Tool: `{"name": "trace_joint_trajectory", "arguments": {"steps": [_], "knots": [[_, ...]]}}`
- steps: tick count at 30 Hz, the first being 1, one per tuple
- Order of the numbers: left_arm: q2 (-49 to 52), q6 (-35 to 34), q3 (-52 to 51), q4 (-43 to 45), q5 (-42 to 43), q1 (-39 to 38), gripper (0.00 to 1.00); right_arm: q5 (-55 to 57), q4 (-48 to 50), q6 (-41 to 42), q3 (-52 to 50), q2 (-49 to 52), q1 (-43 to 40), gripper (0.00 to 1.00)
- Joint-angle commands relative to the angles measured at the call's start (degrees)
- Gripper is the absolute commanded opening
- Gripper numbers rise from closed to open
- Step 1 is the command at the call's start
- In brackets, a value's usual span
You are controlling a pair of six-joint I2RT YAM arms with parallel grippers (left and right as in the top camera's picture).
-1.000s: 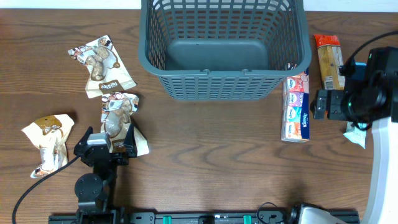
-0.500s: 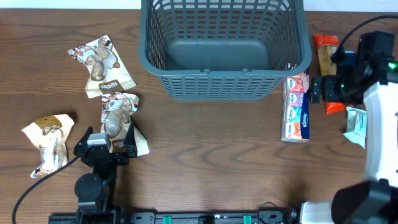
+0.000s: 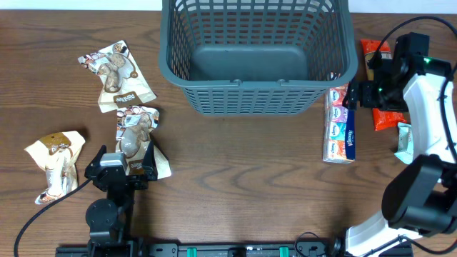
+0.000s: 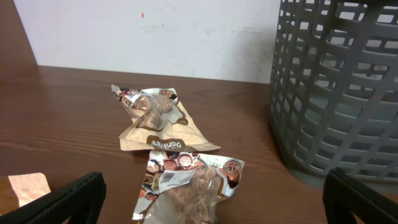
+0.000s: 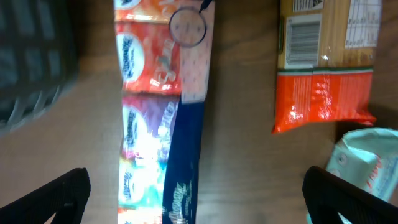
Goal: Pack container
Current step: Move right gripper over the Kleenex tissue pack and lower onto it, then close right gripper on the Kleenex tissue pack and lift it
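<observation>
First pick in hand: the right gripper (image 5: 196, 199), spread wide and empty, hovers over what looks like a tissue multipack (image 5: 158, 143) (blurred) beside the empty rear-centre container (image 3: 250, 96); next, descend and close.

Dark brown wooden tabletop (image 3: 243, 178) carries a grey-blue lattice plastic basket (image 3: 257, 100). Left of basket: three brown-and-white snack packets (image 3: 118, 75). Right of basket: multicoloured tissue strip (image 3: 340, 132), orange-and-tan packet (image 5: 323, 62), pale green packet (image 5: 367, 162).

A white brand word stands upside down on the brown band of the farther snack packet (image 4: 163, 127), and it reads 'Pantree'. The orange-ended packet (image 5: 324, 68) carries a barcode (image 5: 303, 42) and print too small to read.
</observation>
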Motion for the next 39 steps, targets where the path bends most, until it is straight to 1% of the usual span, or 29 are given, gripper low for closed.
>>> {"name": "trace_joint_trajectory", "arguments": {"steps": [1,10,20,31,39], "knots": [[-0.35,-0.28,-1.53,-0.85,0.22,-0.28,0.99,-1.66,1.31,3.30,0.52,1.64,-0.33,0.99],[-0.35,-0.28,-1.53,-0.85,0.22,-0.28,0.99,-2.29,5.79,3.50,-2.03,3.15,1.92,0.99],[-0.35,-0.28,-1.53,-0.85,0.22,-0.28,0.99,-3.76,12.35,4.17,-10.21,3.15,5.09,0.99],[-0.35,-0.28,-1.53,-0.85,0.22,-0.28,0.99,-3.76,20.68,4.37,-19.19,3.15,5.29,0.99],[-0.35,-0.28,-1.53,-0.85,0.22,-0.28,0.98,-3.67,25.40,4.33,-20.72,3.15,5.18,0.99]]}}
